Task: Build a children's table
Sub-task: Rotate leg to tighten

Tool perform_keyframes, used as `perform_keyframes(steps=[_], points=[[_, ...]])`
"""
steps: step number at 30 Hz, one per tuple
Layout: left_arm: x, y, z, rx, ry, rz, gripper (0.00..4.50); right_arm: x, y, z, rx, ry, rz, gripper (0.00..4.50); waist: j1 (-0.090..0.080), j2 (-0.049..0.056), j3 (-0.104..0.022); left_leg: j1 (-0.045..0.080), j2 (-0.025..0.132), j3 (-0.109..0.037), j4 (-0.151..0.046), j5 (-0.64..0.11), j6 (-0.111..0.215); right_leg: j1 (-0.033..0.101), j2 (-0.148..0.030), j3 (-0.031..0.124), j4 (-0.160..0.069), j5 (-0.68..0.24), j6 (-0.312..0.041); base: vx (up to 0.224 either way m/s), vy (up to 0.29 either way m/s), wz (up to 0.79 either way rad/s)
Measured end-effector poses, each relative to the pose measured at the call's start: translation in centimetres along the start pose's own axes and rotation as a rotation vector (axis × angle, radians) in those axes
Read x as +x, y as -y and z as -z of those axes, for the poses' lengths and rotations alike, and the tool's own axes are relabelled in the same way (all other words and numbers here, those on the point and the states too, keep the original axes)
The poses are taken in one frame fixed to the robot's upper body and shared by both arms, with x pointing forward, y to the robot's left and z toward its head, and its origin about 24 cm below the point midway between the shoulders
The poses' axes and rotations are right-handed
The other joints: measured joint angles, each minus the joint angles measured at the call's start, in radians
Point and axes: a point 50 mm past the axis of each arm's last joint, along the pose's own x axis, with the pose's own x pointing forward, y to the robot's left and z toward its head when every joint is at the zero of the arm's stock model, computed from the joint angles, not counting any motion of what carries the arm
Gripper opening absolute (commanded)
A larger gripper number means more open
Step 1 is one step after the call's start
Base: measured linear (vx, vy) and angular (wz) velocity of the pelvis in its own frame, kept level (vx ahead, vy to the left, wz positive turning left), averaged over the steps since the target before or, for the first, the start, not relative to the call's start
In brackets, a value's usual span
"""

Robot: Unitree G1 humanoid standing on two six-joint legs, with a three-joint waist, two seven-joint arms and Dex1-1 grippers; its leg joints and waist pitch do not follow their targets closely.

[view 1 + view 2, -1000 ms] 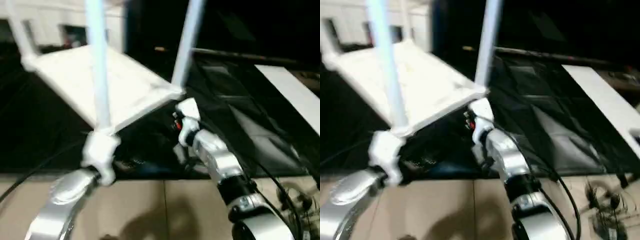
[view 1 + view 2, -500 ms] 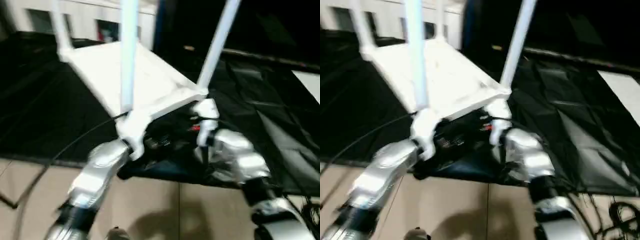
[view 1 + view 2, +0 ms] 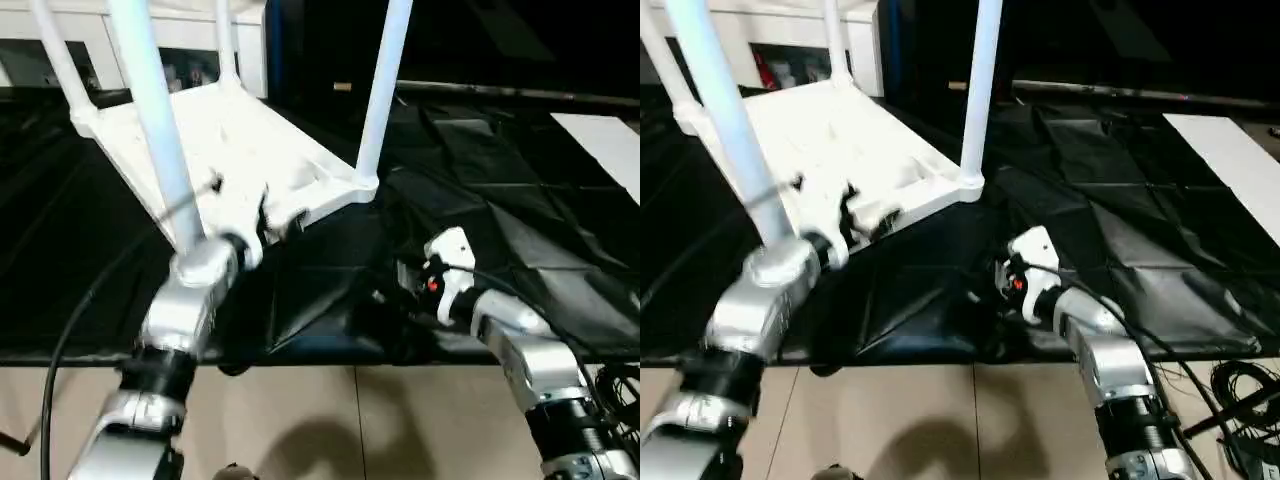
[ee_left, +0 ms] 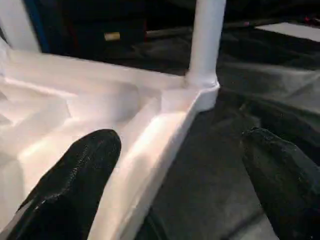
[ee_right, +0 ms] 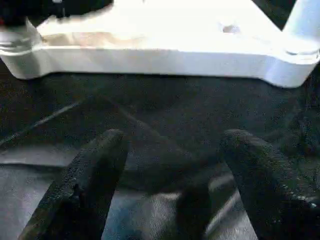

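Observation:
The children's table lies upside down on black cloth, its ribbed tabletop facing up. Several white legs stand upright in its corner sockets, one at the near left and one at the right corner. My left gripper is open at the tabletop's near edge. In the left wrist view its fingers straddle the white rim without closing on it. My right gripper is open over the cloth, short of the right corner, and the right wrist view looks across at the rim.
A white cabinet stands behind the table. A white board lies on the cloth at the far right. Black cables trail on the beige floor near my right arm.
The camera has shifted. My right gripper has drawn back from the table's right corner onto the cloth. My left gripper has gone from the near-left leg's base to the near edge.

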Motion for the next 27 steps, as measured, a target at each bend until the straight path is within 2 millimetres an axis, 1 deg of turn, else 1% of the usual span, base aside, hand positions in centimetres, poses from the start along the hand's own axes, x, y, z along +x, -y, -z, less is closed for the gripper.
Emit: perform_keyframes(steps=[3,6,8,10,12,13,15,16,17,19,21,23,25,27], points=[[-0.4,0.0,-0.1,0.008,0.016,-0.003,4.43,0.1,0.1,-0.2,-0.002,0.001,0.000,3.52,0.000,0.000,0.000,0.000,0.001,0.000,0.000,0.000,0.000,0.000,0.000,0.000,0.000,0.000,0.000,0.000,0.000,0.00],[-1.3,-0.5,0.1,0.023,0.019,-0.050,4.43,0.3,0.2,-0.7,-0.011,0.010,0.006,3.52,-0.001,0.000,0.000,0.000,0.001,0.000,0.000,0.000,0.000,0.000,0.000,0.000,0.000,0.000,0.000,0.000,0.000,0.00],[-2.3,-1.4,0.6,0.032,0.001,-0.127,4.43,0.4,0.2,-1.0,-0.016,0.017,0.012,3.52,-0.005,0.000,0.000,0.000,0.001,0.000,0.000,0.000,0.000,0.000,0.000,0.000,0.000,0.000,0.000,0.000,0.000,0.00],[-3.1,-2.5,0.9,0.032,-0.016,-0.197,4.43,0.4,0.2,-1.0,-0.014,0.016,0.014,3.52,-0.006,0.000,0.000,0.000,0.001,0.001,0.000,0.000,0.000,-0.001,0.000,0.000,0.000,0.000,0.000,0.000,0.000,0.00],[-4.2,-3.3,0.9,0.040,-0.017,-0.255,4.43,0.5,0.0,-0.9,-0.009,0.020,0.011,3.52,-0.008,-0.001,0.000,0.000,0.001,0.001,-0.001,0.000,0.000,-0.001,0.000,0.000,0.000,0.000,0.000,0.000,0.000,0.00],[-5.6,-3.9,0.9,0.040,-0.008,-0.309,4.43,0.4,-0.2,-0.6,0.001,0.018,0.015,3.52,-0.008,-0.002,-0.001,0.000,0.002,0.002,-0.001,0.000,0.000,-0.002,0.000,0.001,0.000,-0.001,0.000,0.000,0.000,0.00],[-7.0,-4.5,0.9,0.038,-0.007,-0.369,4.43,0.4,-0.4,-0.1,0.018,0.008,0.019,3.52,-0.005,-0.003,0.000,-0.001,0.002,0.003,-0.001,0.000,0.000,-0.002,0.000,0.000,0.000,-0.001,0.000,0.000,0.000,0.00],[-8.3,-4.8,1.0,0.035,-0.004,-0.415,4.43,0.6,-0.7,0.1,0.030,0.011,0.026,3.52,-0.006,-0.004,-0.001,-0.001,0.003,0.004,-0.001,0.000,0.001,-0.003,0.000,0.001,-0.001,-0.001,0.000,0.000,0.000,0.00],[-9.1,-4.9,1.1,0.035,-0.006,-0.442,4.43,0.6,-0.7,0.3,0.035,0.009,0.036,3.52,-0.005,-0.005,-0.001,-0.001,0.003,0.004,-0.001,0.000,0.001,-0.003,0.000,0.001,-0.001,-0.001,0.001,0.000,0.000,0.00],[-11.0,-5.1,1.3,0.038,-0.006,-0.502,4.43,0.7,-0.7,0.4,0.045,0.016,0.070,3.52,-0.004,-0.009,-0.001,-0.001,0.003,0.006,-0.001,0.000,0.001,-0.003,0.000,0.002,-0.001,-0.002,0.001,0.000,0.000,0.00],[-11.7,-5.2,1.3,0.035,-0.004,-0.536,4.43,0.7,-0.7,0.4,0.051,0.018,0.087,3.52,0.000,-0.014,-0.002,-0.001,0.004,0.006,-0.001,0.000,0.001,-0.003,0.000,0.001,-0.001,-0.002,0.001,0.000,0.000,0.00],[-13.2,-5.8,1.5,0.027,0.002,-0.626,4.43,1.0,-0.9,0.4,0.070,0.035,0.110,3.52,-0.001,-0.022,-0.006,0.000,0.004,0.007,-0.002,0.000,0.001,-0.003,0.000,0.001,0.000,-0.002,0.002,0.000,0.000,0.00],[-15.0,-6.9,1.9,0.027,-0.016,-0.729,4.43,0.9,-0.6,0.4,0.083,0.046,0.140,3.52,-0.002,-0.029,-0.009,0.000,0.004,0.006,-0.003,0.000,0.001,-0.003,0.000,0.001,-0.001,-0.004,0.006,0.000,0.000,0.00],[-16.2,-7.7,2.3,0.024,-0.034,-0.815,4.43,0.7,-0.4,0.4,0.088,0.050,0.168,3.52,-0.002,-0.034,-0.011,0.000,0.004,0.006,-0.003,0.000,0.001,-0.003,0.000,0.001,-0.001,-0.004,0.007,0.000,0.000,0.00]])
